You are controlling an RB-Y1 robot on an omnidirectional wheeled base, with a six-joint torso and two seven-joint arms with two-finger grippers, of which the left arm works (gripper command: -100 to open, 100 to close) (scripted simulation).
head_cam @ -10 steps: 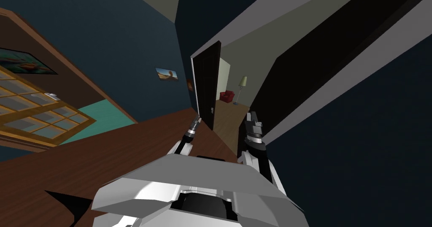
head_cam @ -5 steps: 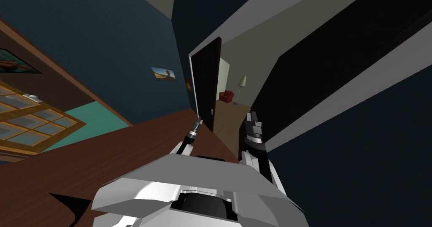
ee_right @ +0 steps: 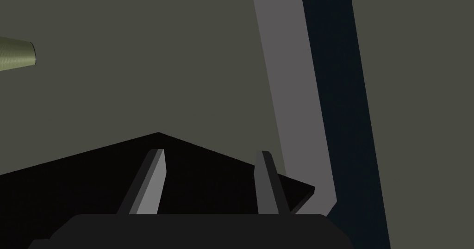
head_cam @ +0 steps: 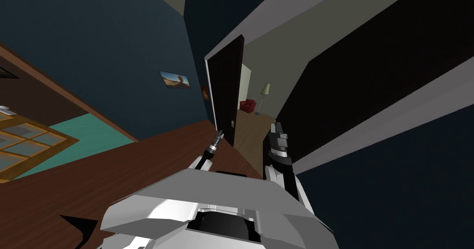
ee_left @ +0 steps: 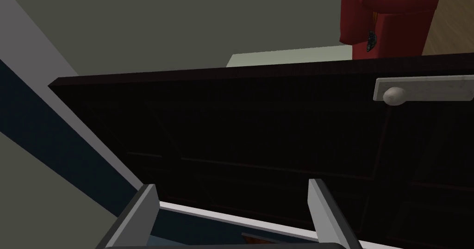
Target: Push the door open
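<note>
The dark door (head_cam: 226, 89) stands ajar in a pale grey frame, with a lit room showing through the gap. In the left wrist view its dark panelled face (ee_left: 277, 135) lies just beyond my fingers, and a pale round knob (ee_left: 393, 96) sits on a light plate off to one side. My left gripper (head_cam: 219, 135) is open and empty (ee_left: 233, 195), close to the door's free edge below the knob (head_cam: 231, 121). My right gripper (head_cam: 277, 131) is raised at the opening's right side, open and empty (ee_right: 210, 172), above a black surface.
Through the gap stand a red armchair (head_cam: 248, 105) and a floor lamp (head_cam: 264, 91) on a light wood floor. A broad black area (head_cam: 370, 65) edged in grey runs along the right. A dark blue wall with a small picture (head_cam: 175, 79) is on the left, above a brown floor (head_cam: 115, 167).
The head picture has spread outward, so I have turned or moved toward the doorway. My left gripper has edged closer to the door. The right arm looks unchanged.
</note>
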